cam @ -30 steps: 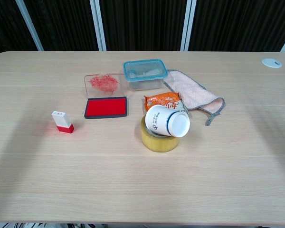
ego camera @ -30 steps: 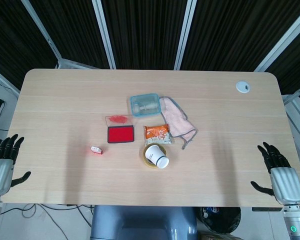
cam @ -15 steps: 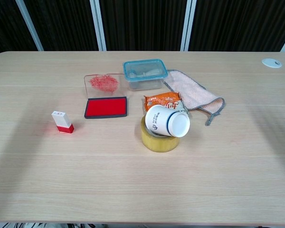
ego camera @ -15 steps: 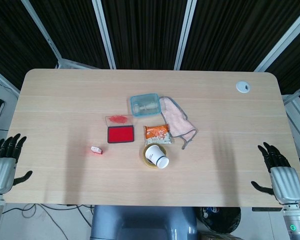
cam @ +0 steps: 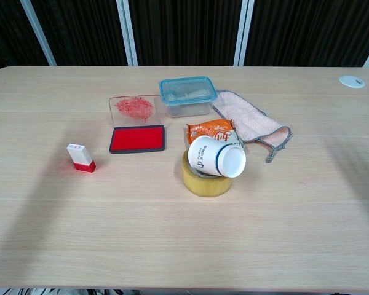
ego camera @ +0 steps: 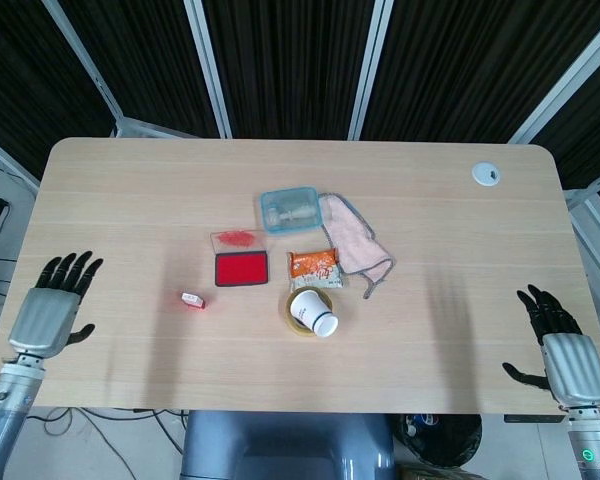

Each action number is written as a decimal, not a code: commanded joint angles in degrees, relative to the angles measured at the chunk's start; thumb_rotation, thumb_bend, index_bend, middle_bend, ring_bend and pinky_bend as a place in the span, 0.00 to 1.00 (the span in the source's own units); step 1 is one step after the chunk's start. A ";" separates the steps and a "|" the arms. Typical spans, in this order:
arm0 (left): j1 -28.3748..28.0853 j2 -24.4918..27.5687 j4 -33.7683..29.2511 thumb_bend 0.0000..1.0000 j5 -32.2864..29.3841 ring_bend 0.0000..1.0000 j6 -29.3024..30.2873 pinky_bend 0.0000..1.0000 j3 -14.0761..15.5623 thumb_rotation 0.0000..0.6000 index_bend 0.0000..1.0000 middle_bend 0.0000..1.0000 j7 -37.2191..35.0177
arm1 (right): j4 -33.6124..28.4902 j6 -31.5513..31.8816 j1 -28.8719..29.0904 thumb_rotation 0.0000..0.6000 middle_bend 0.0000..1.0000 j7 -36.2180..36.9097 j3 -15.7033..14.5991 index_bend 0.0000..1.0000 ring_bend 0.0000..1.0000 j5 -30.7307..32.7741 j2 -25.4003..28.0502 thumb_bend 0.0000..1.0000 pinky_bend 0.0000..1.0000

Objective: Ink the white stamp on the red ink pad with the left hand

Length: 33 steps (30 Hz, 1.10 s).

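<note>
My left hand [ego camera: 52, 308] sits over the table's [ego camera: 130, 200] left edge, fingers spread, holding nothing, well apart from the stamp. White stamp [cam: 80, 157] stands upright on its red base, alone on bare wood, left of and a bit nearer me than the red ink pad [cam: 137, 138]. Pad lies open, its clear lid [cam: 132, 109] tilted up behind it w/ red smears.

Risks as I see them: stamp is small and narrow, so a sideways brush from my fingers could tip or skid it before I get a pinch. A poor grip means it twists and lands crooked on the pad.

Further right, the paper cup [cam: 217, 157] lies tilted on the tape roll [cam: 205, 179], near the pad; wide swing could knock it off.

Right hand [ego camera: 562, 350] is parked at the table's right edge, fingers apart, empty.
</note>
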 commanded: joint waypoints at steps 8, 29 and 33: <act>-11.74 -6.74 3.73 0.15 -9.64 0.14 -14.41 0.19 -3.20 1.00 0.22 0.22 12.16 | -0.44 -0.60 0.16 1.00 0.00 0.94 0.06 0.00 0.00 0.40 0.33 0.11 0.18; -20.27 -17.47 11.57 0.19 -18.93 0.19 -19.55 0.21 -2.02 1.00 0.34 0.36 20.54 | -0.83 -0.97 0.40 1.00 0.00 2.54 0.24 0.00 0.00 0.58 0.67 0.11 0.18; -21.18 -18.81 12.58 0.19 -19.28 0.19 -19.89 0.21 -1.46 1.00 0.36 0.37 20.63 | -0.95 -1.03 0.40 1.00 0.00 2.70 0.26 0.00 0.00 0.70 0.73 0.12 0.18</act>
